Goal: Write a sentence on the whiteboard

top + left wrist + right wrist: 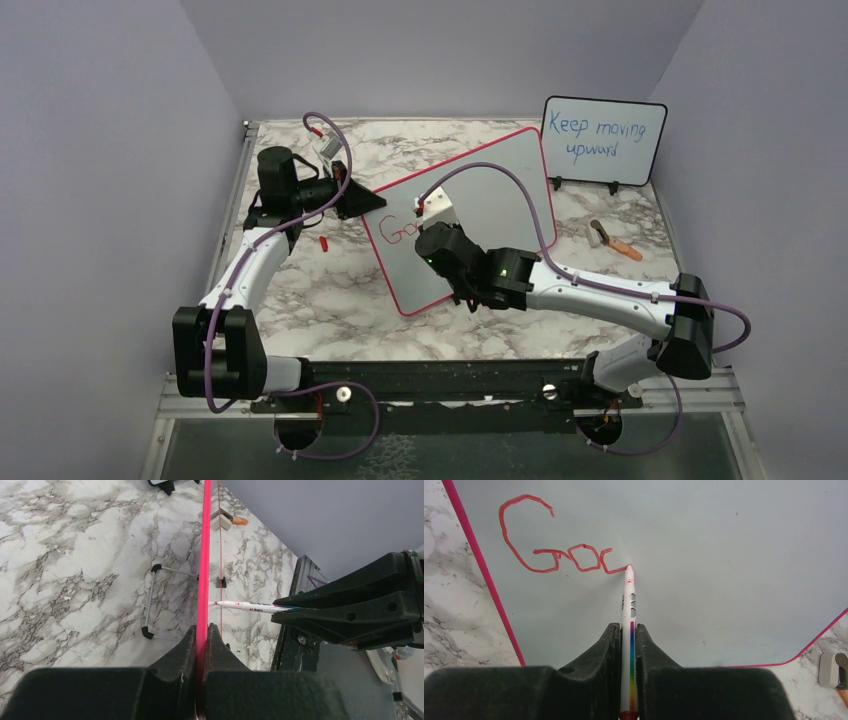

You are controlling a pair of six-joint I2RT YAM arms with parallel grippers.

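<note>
From above, the whiteboard [490,200] stands tilted in the middle of the table [330,300]. My left gripper [365,203] is at its left edge. My right gripper [432,222] is up against its face, beside the red writing [400,230]. A small board [604,140] with blue words stands at the far right. An eraser [598,232] lies on the table in front of the small board. A red cap [324,242] lies just left of the whiteboard.

My left wrist camera looks along the whiteboard's pink edge [204,555]. My left gripper [202,630] is pressed onto that edge, one finger on each side. Past the edge, the marker [245,605] sticks out of my right gripper [295,607] with its tip at the board.

My right wrist camera shows my right gripper [628,630] pinching the marker [629,600]. The tip touches the whiteboard [724,555] at the end of the writing [559,550]. It reads "Goo" so far, with the last letter not closed. It sits in the board's upper left, near the frame.
</note>
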